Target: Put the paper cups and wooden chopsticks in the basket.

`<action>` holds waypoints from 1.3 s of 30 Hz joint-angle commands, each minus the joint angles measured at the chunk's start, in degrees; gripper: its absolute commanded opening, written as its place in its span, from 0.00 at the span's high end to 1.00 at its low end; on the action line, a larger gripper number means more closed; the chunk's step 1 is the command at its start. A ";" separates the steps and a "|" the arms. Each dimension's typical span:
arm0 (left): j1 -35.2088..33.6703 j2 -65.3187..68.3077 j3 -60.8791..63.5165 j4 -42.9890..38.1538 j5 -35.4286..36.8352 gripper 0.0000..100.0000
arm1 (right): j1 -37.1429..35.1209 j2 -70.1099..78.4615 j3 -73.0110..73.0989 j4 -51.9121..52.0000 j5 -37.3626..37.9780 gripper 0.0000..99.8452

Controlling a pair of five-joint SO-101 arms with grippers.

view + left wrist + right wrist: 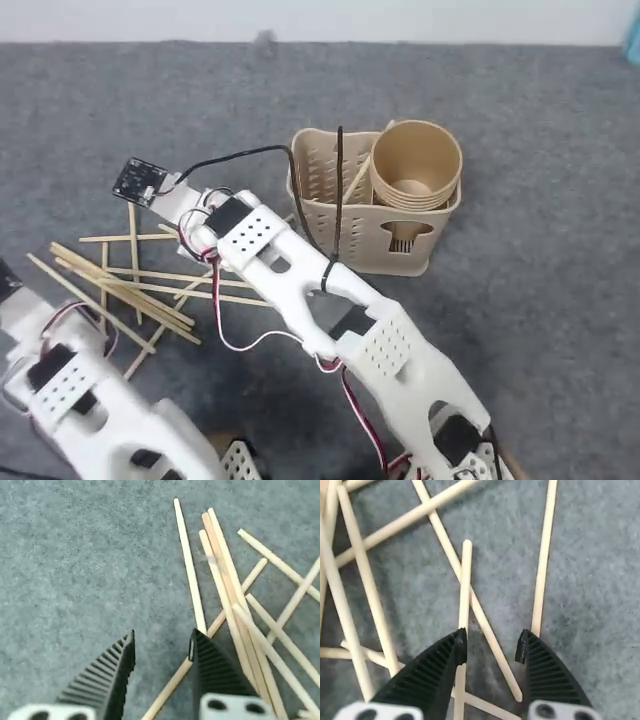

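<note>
The paper cups (415, 165) are already stacked inside the basket (420, 255), and one thin stick (358, 180), judged to be a chopstick, is leaned in it beside them. The cup part of the task is therefore taken as done. Most of the wooden chopsticks (120, 285) are left scattered on the grey carpet (540, 300), so the larger part of the work is not yet done.

The right gripper (492, 632) is held low over the heap, with its jaws apart and nothing clamped. A crossing chopstick (484, 625) is seen running between them. The left gripper (162, 635) is likewise spread and empty. A slanted chopstick (176, 677) is seen lying across the gap between its jaws, and the other sticks are spread ahead of it, to one side.
</note>
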 commanded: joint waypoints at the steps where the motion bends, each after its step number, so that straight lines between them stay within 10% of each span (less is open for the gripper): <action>1: 0.18 0.00 -2.86 -1.32 1.49 0.83 | 0.22 -1.63 -2.37 -1.10 0.26 0.82; 39: -2.46 0.09 -3.82 -1.05 7.30 0.83 | -1.45 1.19 -5.89 -2.95 0.62 0.93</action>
